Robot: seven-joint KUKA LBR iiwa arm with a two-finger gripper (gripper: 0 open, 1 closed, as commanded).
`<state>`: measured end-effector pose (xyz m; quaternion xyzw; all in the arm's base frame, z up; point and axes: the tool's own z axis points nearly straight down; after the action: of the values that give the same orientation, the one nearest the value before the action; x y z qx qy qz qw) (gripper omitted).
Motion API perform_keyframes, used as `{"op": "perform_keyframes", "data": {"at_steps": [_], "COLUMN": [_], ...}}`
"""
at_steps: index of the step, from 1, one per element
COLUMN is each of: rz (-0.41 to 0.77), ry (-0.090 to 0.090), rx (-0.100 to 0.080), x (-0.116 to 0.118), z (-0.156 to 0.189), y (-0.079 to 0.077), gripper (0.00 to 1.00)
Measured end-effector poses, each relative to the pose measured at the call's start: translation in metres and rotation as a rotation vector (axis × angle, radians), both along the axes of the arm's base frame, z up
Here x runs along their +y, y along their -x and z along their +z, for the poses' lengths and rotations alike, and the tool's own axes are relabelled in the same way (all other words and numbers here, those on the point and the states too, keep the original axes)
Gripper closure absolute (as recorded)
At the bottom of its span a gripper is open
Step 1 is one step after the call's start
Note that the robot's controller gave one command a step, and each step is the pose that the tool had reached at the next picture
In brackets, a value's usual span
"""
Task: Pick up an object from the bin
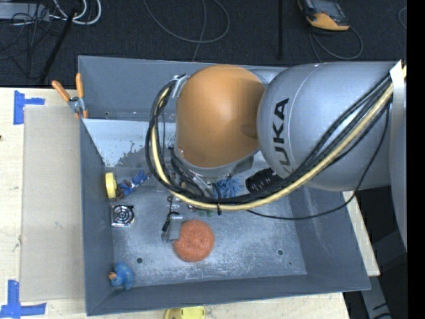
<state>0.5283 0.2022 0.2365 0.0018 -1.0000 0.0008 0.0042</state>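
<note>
Landmark: silver metal fitting (123, 215). Right of it I see the gripper (170, 222), and further right, slightly lower, the nearest thing, a rust-red round ball (194, 240). I cannot tell the gripper's opening or load.

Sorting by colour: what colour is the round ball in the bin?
The ball is reddish orange; camera view shows it.

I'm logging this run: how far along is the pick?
Done: the arm is down inside the bin, with its gripper low beside the reddish ball. In hand: nothing looks lifted, and the ball rests on the bin floor. Left: grip something and raise it out. The yellow piece and the metal disc lie apart at the left.
</note>
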Motion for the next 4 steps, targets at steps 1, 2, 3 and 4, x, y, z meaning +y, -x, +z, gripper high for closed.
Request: {"op": "perform_keyframes", "data": {"at_steps": [1,2,3,4], "rz": [-0.004,0.048,0.172,0.185], "ry": [-0.001,-0.004,-0.002,-0.002], "rx": [-0.007,-0.014,-0.007,-0.006], "x": [-0.001,-0.015,-0.042,-0.061], "z": [0.005,-0.031,-0.068,-0.090], "y": [-0.001,-0.004,-0.005,0.012], "gripper": [0.00,0.00,0.00,0.00]}}
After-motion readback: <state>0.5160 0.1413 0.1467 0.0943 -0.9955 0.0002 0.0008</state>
